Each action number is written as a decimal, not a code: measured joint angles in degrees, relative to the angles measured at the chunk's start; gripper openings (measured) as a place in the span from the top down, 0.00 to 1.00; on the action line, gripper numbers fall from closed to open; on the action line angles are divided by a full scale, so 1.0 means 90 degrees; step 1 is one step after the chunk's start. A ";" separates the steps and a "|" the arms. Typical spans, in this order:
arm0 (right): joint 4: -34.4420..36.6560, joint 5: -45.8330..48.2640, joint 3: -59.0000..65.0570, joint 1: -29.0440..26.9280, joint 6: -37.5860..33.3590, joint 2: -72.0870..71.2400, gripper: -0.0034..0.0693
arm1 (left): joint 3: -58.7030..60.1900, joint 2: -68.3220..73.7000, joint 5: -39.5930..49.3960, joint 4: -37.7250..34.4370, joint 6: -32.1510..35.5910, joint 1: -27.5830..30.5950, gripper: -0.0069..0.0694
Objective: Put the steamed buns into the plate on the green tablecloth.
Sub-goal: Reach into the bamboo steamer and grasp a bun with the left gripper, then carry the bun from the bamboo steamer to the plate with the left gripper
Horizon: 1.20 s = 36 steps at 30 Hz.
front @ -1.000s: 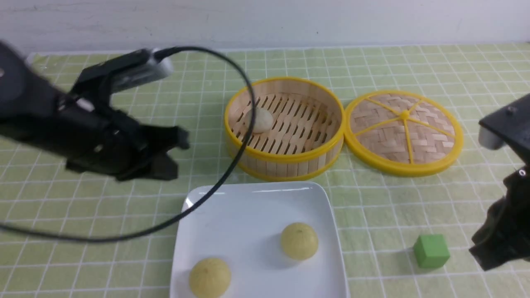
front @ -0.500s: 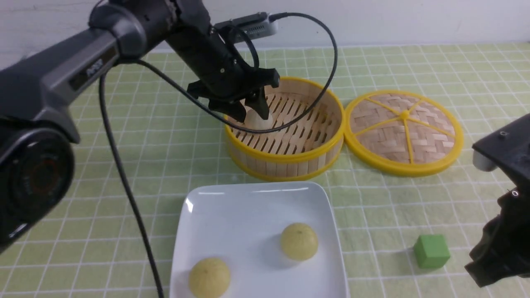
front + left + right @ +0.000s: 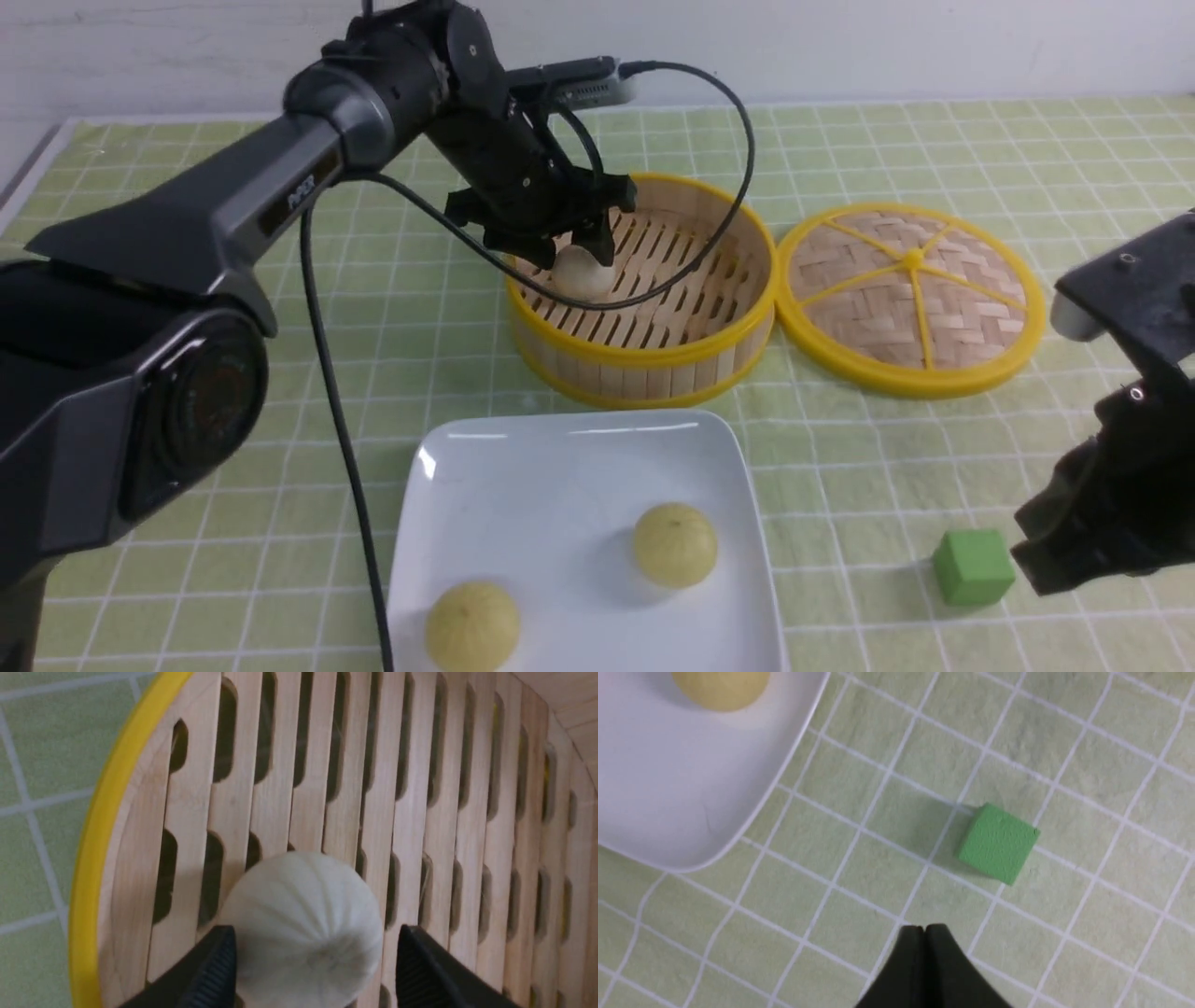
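Observation:
Two pale yellow steamed buns (image 3: 674, 544) (image 3: 471, 625) lie on the white square plate (image 3: 551, 476) on the green tablecloth (image 3: 887, 457). One of them also shows in the right wrist view (image 3: 721, 688). A whitish-grey bun (image 3: 585, 273) (image 3: 303, 924) sits in the bamboo steamer basket (image 3: 644, 359). My left gripper (image 3: 568, 250) (image 3: 312, 952) is open, its fingers on either side of this bun, a small gap showing on one side. My right gripper (image 3: 1064, 560) (image 3: 923, 928) is shut and empty, well above the cloth near the green cube.
The steamer's woven lid (image 3: 910, 299) lies right of the basket. A green cube (image 3: 973, 566) (image 3: 998, 843) sits on the cloth right of the plate (image 3: 668, 788). The left arm's cable (image 3: 336, 411) hangs down past the plate's left side.
My left gripper has swung from the left over the cloth into the steamer basket and come down around the whitish-grey bun. My right gripper has shifted slightly left, toward the cube.

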 joint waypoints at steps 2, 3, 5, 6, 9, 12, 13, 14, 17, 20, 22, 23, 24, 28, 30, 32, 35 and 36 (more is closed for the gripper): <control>0.0000 -0.0052 0.0006 0.0000 0.0000 0.0000 0.96 | 0.0000 0.0113 -0.0023 -0.0006 0.0000 0.0000 0.37; 0.0000 -0.0059 0.0006 0.0000 0.0000 0.0000 0.96 | 0.0000 0.0152 -0.0023 0.0001 0.0000 0.0000 0.41; 0.0000 -0.0064 0.0006 0.0000 0.0000 0.0000 0.96 | -0.0005 0.0201 0.0027 0.0001 0.0000 0.0000 0.54; 0.0000 -0.0064 0.0006 0.0000 0.0000 0.0000 0.95 | -0.0027 0.0199 0.0069 0.0001 0.0000 0.0000 0.62; 0.0029 -0.0064 0.0006 0.0000 0.0000 0.0000 0.95 | -0.0111 0.0135 0.0244 0.0001 0.0000 0.0000 0.82; 0.0111 -0.0057 0.0006 0.0000 0.0002 0.0000 0.95 | -0.0310 -0.0143 0.0818 0.0081 -0.0006 0.0000 0.87; 0.0126 -0.0057 0.0006 0.0000 0.0002 0.0000 0.95 | -0.0382 -0.0302 0.1034 0.0134 -0.0006 -0.0006 0.87; 0.0140 -0.0057 0.0006 0.0000 0.0007 0.0000 0.95 | -0.0457 -0.0501 0.1274 0.0224 -0.0006 -0.0006 0.87; 0.0147 -0.0057 0.0006 0.0000 0.0014 0.0000 0.95 | -0.0597 -0.1316 0.1690 0.0739 -0.0006 -0.0013 0.87; 0.0163 -0.0063 0.0006 0.0000 0.0014 0.0000 0.95 | -0.0465 -0.2075 0.1769 0.1381 -0.0034 -0.0013 0.87; 0.0163 -0.0062 0.0006 0.0000 0.0014 0.0000 0.95 | -0.0052 -0.2732 0.1777 0.1733 -0.0162 -0.0013 0.87; 0.0163 -0.0063 0.0006 0.0000 0.0014 0.0000 0.94 | 0.0318 -0.3060 0.1779 0.1805 -0.0240 -0.0013 0.87; 0.0163 -0.0057 0.0006 0.0000 0.0014 0.0000 0.94 | 0.0789 -0.3316 0.1779 0.1815 -0.0312 -0.0013 0.87; 0.0163 -0.0064 0.0006 0.0000 0.0014 0.0000 0.94 | 0.3074 -0.4251 0.1783 0.1403 -0.0449 -0.0005 0.87; 0.0163 -0.0072 0.0006 0.0000 0.0014 0.0000 0.93 | 0.4295 -0.4462 0.1619 0.0977 -0.0449 -0.0005 0.87; 0.0163 -0.0107 0.0006 0.0000 0.0014 0.0000 0.93 | 0.5450 -0.4487 0.0836 0.0435 -0.0385 -0.0005 0.87; 0.0163 -0.0120 0.0006 0.0000 0.0014 0.0000 0.92 | 0.6240 -0.4382 -0.0143 -0.0027 -0.0086 -0.0005 0.84; 0.0163 -0.0120 0.0006 0.0000 0.0014 0.0000 0.92 | 0.6275 -0.4370 -0.0197 -0.0055 -0.0067 -0.0011 0.84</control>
